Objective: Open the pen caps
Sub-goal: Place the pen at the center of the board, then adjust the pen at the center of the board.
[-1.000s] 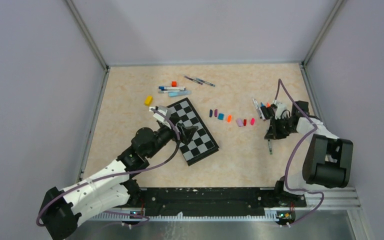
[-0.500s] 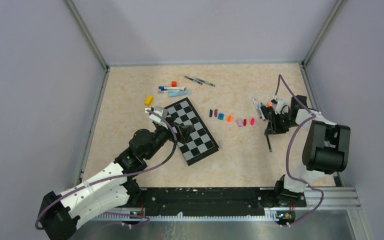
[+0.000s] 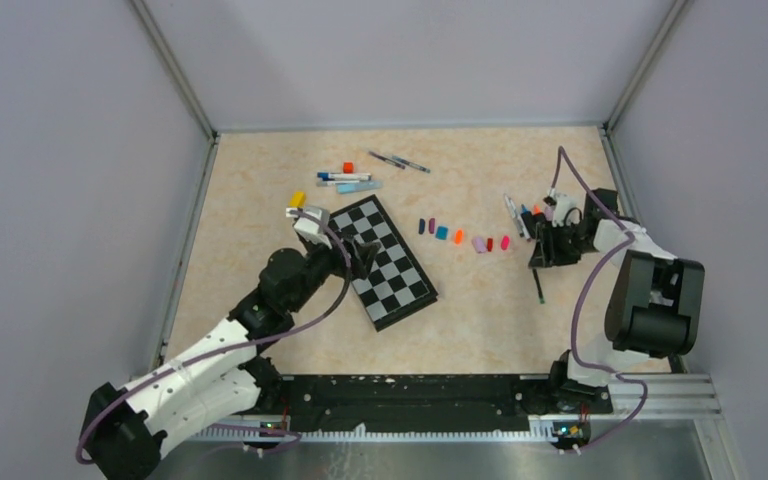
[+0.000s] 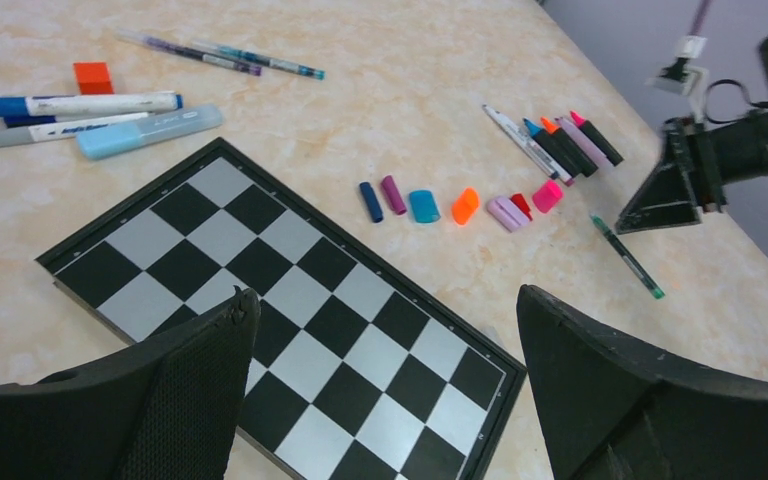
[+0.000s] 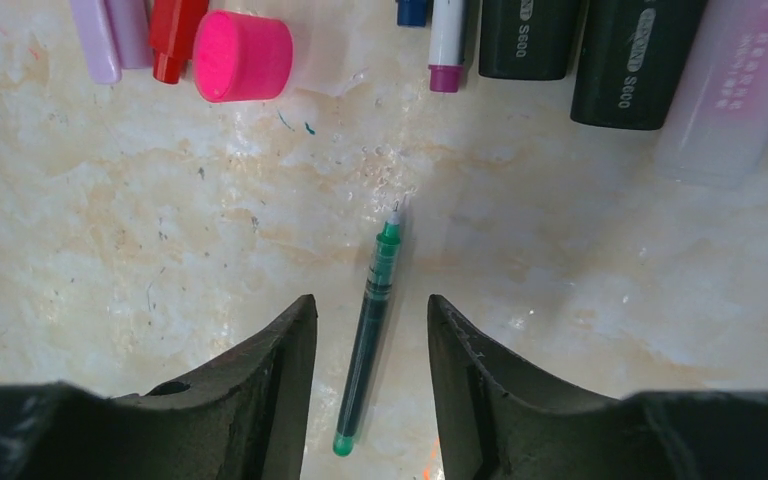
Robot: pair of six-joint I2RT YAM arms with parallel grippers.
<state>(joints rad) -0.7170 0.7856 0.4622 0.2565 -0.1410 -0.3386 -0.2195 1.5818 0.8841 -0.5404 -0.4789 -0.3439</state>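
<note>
Top view first: left fingers hang over the chessboard, spread wide and holding nothing. Right fingers point down at the desk, with a thin green pen lying at their tips. The pen caps lie loose in a row between the two sets of fingers.

Left wrist view: I see both fingers far apart. The board's squares are below and between them, and the caps are beyond the tips.

Right wrist view: the fingers stand partly parted. The green pen lies in the gap touching neither, its bare tip pointing away from them. A pink cap lies ahead of the left-hand finger.
</note>
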